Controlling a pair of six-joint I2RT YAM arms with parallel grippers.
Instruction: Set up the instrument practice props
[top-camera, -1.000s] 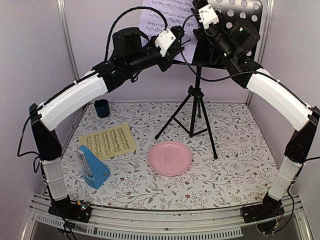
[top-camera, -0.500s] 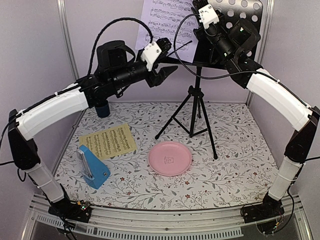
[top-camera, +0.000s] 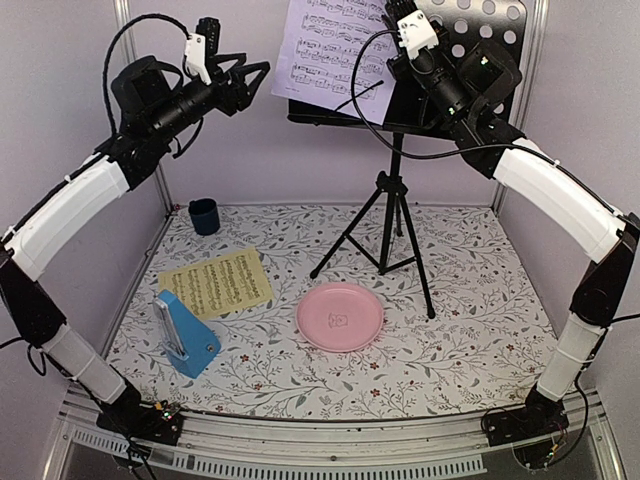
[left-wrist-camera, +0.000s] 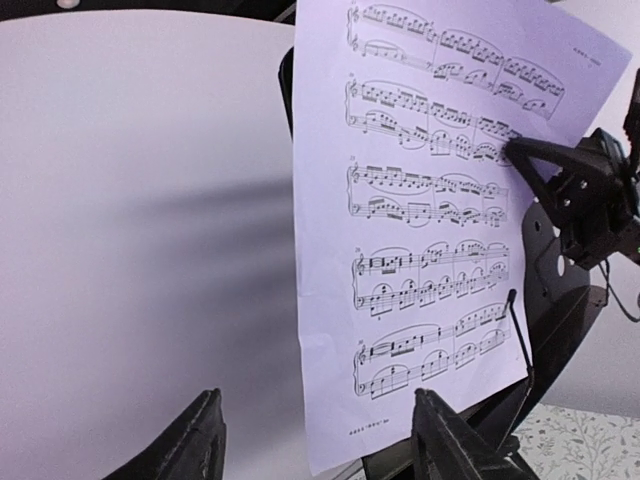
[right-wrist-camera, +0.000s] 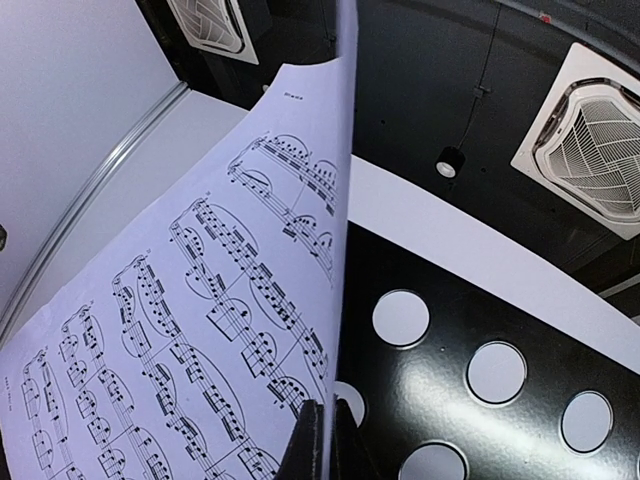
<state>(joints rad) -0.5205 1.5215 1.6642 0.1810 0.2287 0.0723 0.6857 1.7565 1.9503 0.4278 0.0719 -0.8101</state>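
Steadying lilac sheet (top-camera: 325, 50) on music stand (top-camera: 394, 200) with right hand (right-wrist-camera: 322, 425) clamped on its edge, left hand (top-camera: 256, 82) apart and empty; next, likely gripping lilac sheet's left edge with left hand.

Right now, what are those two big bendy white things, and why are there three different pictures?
Those are two robot arms, bolted at the front edge of the table. Each one ends in a two-finger claw. The big picture comes from a camera above and behind the arms. The other two come from little cameras on the wrists, so you see what each claw sees.

The right claw is pinched shut on the edge of a lilac music sheet, up on the black music stand. The left claw is open and empty, up in the air beside that sheet.

On the flowery table sit a yellow sheet, a blue metronome, a pink plate and a dark blue cup.
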